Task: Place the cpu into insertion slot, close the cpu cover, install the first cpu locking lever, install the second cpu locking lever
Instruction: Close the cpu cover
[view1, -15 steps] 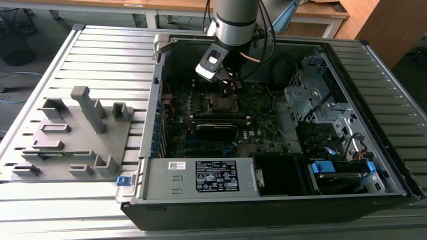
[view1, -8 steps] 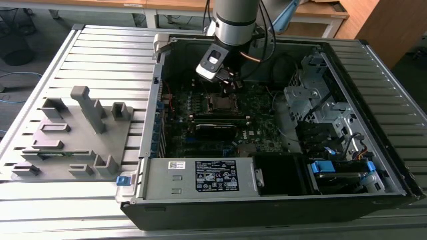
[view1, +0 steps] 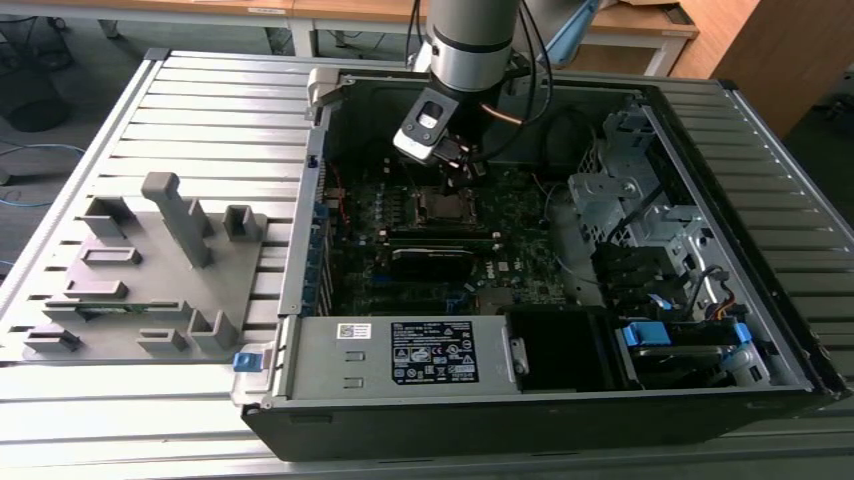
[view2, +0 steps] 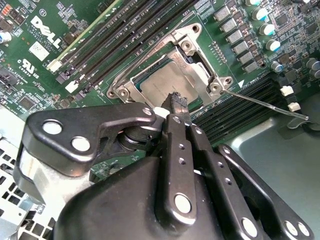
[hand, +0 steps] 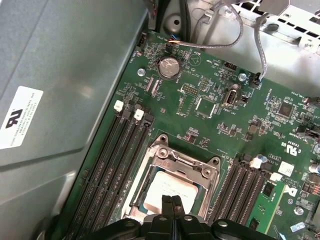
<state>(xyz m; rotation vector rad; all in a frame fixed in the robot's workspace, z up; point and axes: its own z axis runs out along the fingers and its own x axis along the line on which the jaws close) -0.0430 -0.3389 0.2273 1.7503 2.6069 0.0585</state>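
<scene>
We see the open computer case (view1: 534, 425) lying on its side on a slatted metal table (view1: 200, 110). It holds the motherboard (view1: 521, 220) on its floor, a power supply (view1: 400, 355) at the near end, and drive bays toward the exterior view's right. The arm (view1: 470, 40) reaches down into the case, and the gripper (view1: 454, 162) hangs just above the insertion slot (view1: 445, 205).

In the second wrist view the slot holds the cpu (view2: 165, 82), its grey top showing through the cut-out of the cpu cover (view2: 192, 40). The cover looks lowered around the chip, though we cannot tell whether it lies fully flat. The jaws are closed on each other with nothing between them. Their tip sits at the cover's near edge, and we cannot make out whether it touches.

A thin locking lever (view2: 265, 105) juts free, out from the socket's corner. We judge placement done, the cover step in hand and the levers not yet latched. Any push here calls for a short, steady press on the frame, kept off the chip's top.
</scene>
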